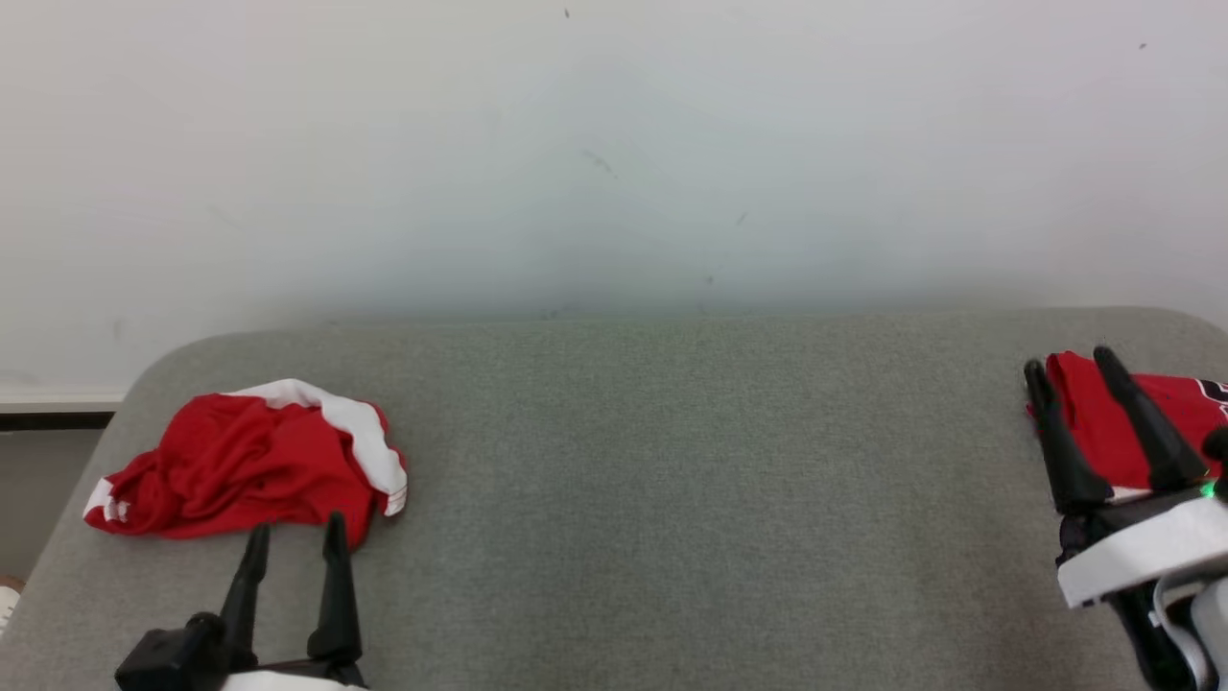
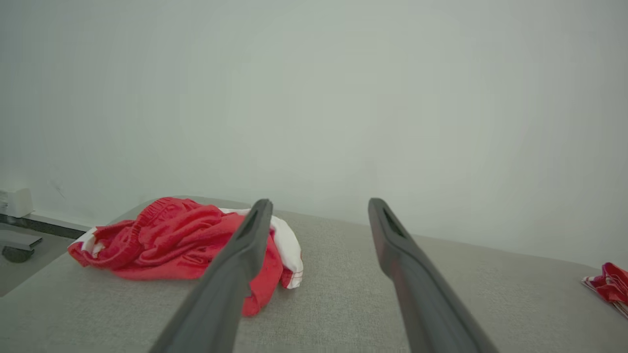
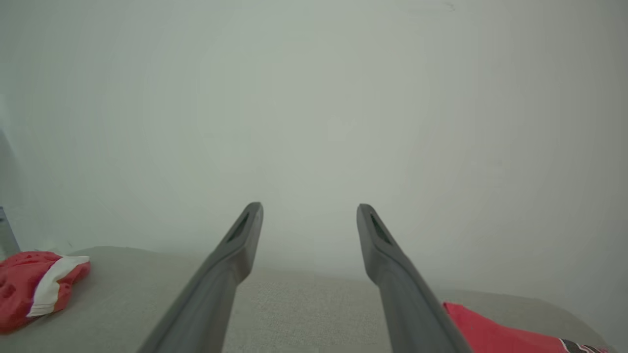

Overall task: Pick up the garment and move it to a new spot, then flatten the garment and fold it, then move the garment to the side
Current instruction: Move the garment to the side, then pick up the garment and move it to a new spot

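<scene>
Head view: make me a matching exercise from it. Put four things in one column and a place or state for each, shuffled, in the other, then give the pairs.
Things
1. crumpled red-and-white garment
2. flat red garment
3. left gripper
4. right gripper

Places or states
A. lies flat at the right end of the table
B. open, at the lower left, fingertips by the heap's near edge
C. bunched in a heap at the table's left end
D. open, at the view's right edge, fingers in front of red cloth

Pairs: 1-C, 2-A, 3-B, 4-D
</scene>
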